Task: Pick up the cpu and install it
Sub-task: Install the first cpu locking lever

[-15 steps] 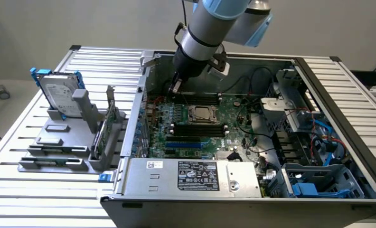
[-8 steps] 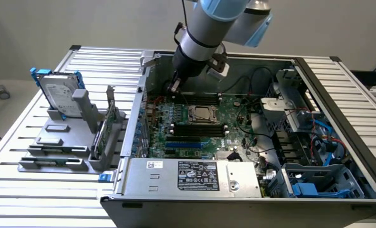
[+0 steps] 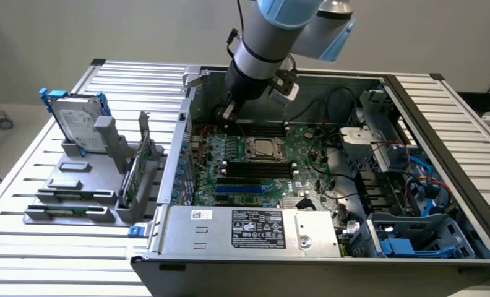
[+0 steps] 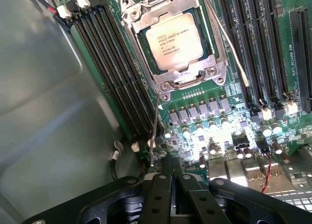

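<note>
Open dark metal computer case (image 3: 311, 278) is laid on its side on a slatted aluminium bench (image 3: 47, 253). A green motherboard (image 3: 311, 164) is exposed inside it.

The cpu (image 4: 174, 41), a small flat square chip with a silver-grey metal top and a thin pale rim, is found seated flat in the socket near the middle of the board. It is enclosed on all sides by a silver metal socket frame (image 4: 187, 77). Printed text is seen on its top; the wording cannot be made out. Long black memory slots (image 4: 119, 73) are ranged on both sides of the socket. A thin wire lever (image 4: 155, 131) is seen running from the frame's corner toward the fingers.

A silver and pale-blue robot arm (image 3: 266, 49) is lowered into the case from above. The black fingers (image 4: 159, 195) are pressed together, with nothing gripped between them. They are held above the board close to the grey case wall (image 4: 44, 112), over a cluster of small round capacitors (image 4: 204, 124), apart from the cpu. In the exterior view they are placed beyond the cpu and toward the exterior view's left.

Outside the case, on the exterior view's left, a large silver hard drive in a blue frame (image 3: 76, 120) is stood upright in a grey plastic rack (image 3: 72, 198) on the bench. A silver power supply box with a dark label (image 3: 257, 229) is mounted along the near side of the case.
</note>
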{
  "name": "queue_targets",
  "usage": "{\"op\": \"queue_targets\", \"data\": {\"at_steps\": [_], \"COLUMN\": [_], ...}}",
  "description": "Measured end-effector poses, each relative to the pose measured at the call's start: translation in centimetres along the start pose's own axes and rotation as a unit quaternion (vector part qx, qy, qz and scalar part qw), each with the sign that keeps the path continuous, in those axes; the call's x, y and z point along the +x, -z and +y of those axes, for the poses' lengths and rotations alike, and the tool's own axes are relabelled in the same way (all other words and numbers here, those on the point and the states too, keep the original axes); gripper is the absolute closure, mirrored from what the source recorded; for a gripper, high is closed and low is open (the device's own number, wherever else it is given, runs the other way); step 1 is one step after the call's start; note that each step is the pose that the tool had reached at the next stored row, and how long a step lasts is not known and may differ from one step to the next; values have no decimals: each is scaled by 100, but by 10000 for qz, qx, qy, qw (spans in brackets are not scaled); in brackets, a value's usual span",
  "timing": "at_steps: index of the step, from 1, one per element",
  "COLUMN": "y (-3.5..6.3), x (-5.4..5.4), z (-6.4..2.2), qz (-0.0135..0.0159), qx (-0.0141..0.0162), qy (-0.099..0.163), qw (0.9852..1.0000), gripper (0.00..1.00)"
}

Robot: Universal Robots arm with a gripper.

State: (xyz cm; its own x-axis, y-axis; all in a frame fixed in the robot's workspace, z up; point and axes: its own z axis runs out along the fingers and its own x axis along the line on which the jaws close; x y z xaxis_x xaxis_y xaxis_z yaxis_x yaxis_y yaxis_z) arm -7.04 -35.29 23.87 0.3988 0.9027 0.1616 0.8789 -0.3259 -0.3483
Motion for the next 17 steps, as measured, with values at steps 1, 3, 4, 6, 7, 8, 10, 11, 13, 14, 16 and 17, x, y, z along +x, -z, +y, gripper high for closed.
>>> {"op": "queue_targets", "data": {"at_steps": [1,3,4,6,7,8,10,11,13,14,16,17], "y": [-1,-2,-3,-4,-6,-7,-13,-16,-22,-24,-28,-29], "x": [0,0,0,0,0,-2,-11,-16,-25,-27,-27,-24], "z": [-2,-5,-7,-11,-14,-19,-39,-52,-74,-82,-91,-93], "qz": [21,61,80,116,133,147,169,177,196,207,236,251], "qx": [-12,-38,-51,-78,-91,-103,-116,-121,-135,-145,-181,-203], "qy": [-19,-61,-84,-132,-152,-172,-201,-217,-250,-268,-307,-324], "qw": [10000,10000,9999,9998,9998,9997,9996,9995,9994,9993,9991,9990], "gripper": [89,89,89,89,89,89,89,89,89,89,89,89]}}
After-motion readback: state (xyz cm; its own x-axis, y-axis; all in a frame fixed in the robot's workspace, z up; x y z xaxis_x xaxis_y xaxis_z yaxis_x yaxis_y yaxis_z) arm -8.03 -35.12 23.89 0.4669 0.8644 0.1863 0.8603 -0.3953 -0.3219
